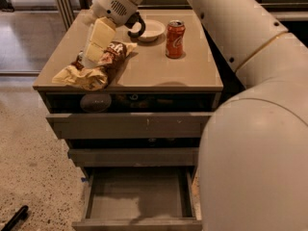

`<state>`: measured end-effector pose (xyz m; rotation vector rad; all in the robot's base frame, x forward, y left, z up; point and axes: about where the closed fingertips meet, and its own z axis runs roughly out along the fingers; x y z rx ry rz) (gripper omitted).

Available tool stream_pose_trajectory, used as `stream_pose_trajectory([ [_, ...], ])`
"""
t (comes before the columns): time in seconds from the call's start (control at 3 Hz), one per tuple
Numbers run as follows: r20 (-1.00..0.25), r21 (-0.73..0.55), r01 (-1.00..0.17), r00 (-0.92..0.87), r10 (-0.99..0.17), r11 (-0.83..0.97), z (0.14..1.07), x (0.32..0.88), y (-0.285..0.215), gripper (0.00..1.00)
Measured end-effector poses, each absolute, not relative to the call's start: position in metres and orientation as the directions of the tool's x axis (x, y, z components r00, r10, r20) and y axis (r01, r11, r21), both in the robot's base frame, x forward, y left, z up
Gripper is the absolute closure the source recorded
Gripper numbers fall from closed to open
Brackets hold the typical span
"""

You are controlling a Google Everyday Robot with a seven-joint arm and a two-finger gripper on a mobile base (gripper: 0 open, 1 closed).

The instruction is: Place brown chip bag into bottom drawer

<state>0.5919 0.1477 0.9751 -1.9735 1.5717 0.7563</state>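
Hand [91, 56] hangs directly over brown chip bag [85, 77] on cabinet [161, 70].

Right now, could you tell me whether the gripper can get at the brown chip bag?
Probably yes: the gripper is right at the brown chip bag on the cabinet top, and the soda can and bowl stand apart from it.

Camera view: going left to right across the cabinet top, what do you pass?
The brown chip bag → white bowl → orange-red soda can. The tool is down over the brown chip bag and overlaps it, so it gets no separate place in the order.
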Motion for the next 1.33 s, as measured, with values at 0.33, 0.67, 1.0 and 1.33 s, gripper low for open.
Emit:
stream_pose_trajectory([
  [0.33, -0.695, -0.06, -0.983, 0.167, -0.699, -0.174, 0.9832, 0.641, 0.1874, 0.0],
  [0.67, -0.683, -0.061, -0.984, 0.164, -0.712, -0.168, 0.9823, 0.6417, 0.1885, 0.0],
  [1.0, -0.629, -0.068, -0.988, 0.15, -0.763, -0.139, 0.9791, 0.6451, 0.1928, 0.0],
  [1.33, -0.499, -0.1, -0.991, 0.13, -0.857, -0.093, 0.9752, 0.6471, 0.1954, 0.0],
])
